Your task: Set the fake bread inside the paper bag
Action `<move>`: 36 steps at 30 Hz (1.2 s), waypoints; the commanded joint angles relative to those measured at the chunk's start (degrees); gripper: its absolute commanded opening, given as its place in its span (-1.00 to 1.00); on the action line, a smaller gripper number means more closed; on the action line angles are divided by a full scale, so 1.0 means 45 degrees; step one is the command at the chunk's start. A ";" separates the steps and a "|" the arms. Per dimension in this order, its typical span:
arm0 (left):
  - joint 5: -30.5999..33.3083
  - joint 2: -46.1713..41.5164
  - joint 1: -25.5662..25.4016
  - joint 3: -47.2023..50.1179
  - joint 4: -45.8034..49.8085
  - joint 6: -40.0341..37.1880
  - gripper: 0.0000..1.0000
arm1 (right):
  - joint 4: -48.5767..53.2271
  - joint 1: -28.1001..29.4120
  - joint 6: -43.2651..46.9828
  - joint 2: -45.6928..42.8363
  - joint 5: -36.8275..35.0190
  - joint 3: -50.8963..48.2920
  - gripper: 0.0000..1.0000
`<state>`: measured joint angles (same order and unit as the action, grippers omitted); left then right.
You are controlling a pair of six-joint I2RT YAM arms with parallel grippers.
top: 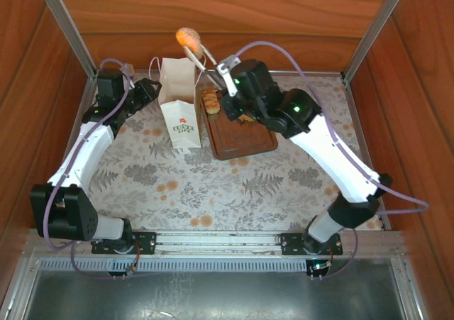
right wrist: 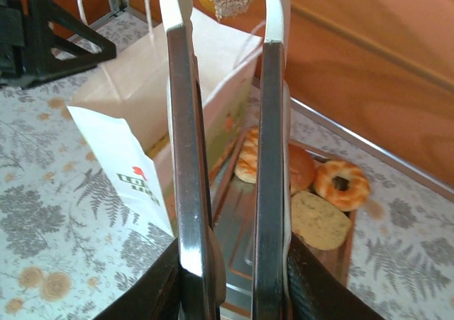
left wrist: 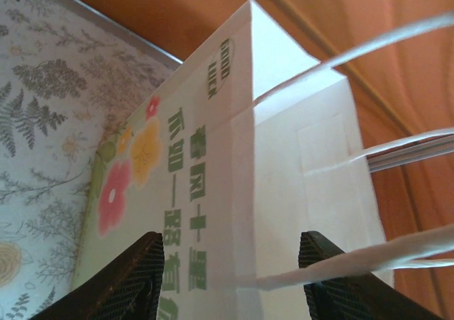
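Surface (top: pixel 213 185): floral cloth with wooden walls on three sides. I have both arms reaching over its far half.
Tray (top: pixel 245 141): brown and rectangular, lying flat by the far edge, a little right of centre. Its near half is bare.
Paper bag (top: pixel 179 103): white and upright with its mouth open, just beside the tray's left edge. The near face has green lettering and a small red mark, and the cord handles stand up.
Left claw (left wrist: pixel 230 263): at the bag's left side, with one dark finger on each side of an upper corner. The fingers are apart, but I cannot tell whether they press the paper.
Right claw (right wrist: pixel 223 11): long metal fingers drawn narrow, pinching a bun at their tips.
Held bun (top: pixel 187 36): orange and speckled, up in the air over the far edge, above the bag's open top.
Remaining fake bread (right wrist: pixel 342 184): a ring donut, a flat speckled round, a brown bun and a striped croissant, clustered at the tray's far end.
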<state>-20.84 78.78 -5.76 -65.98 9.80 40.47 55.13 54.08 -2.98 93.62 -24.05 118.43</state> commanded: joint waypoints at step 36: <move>-0.0026 -0.0320 0.0178 0.0663 -0.0518 0.0277 -0.07 | 0.3758 0.0292 0.0947 0.4855 -0.2142 0.3716 -0.05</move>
<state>-20.84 78.50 -5.26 -63.02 8.49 41.01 71.22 54.85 0.80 114.80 -31.64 133.08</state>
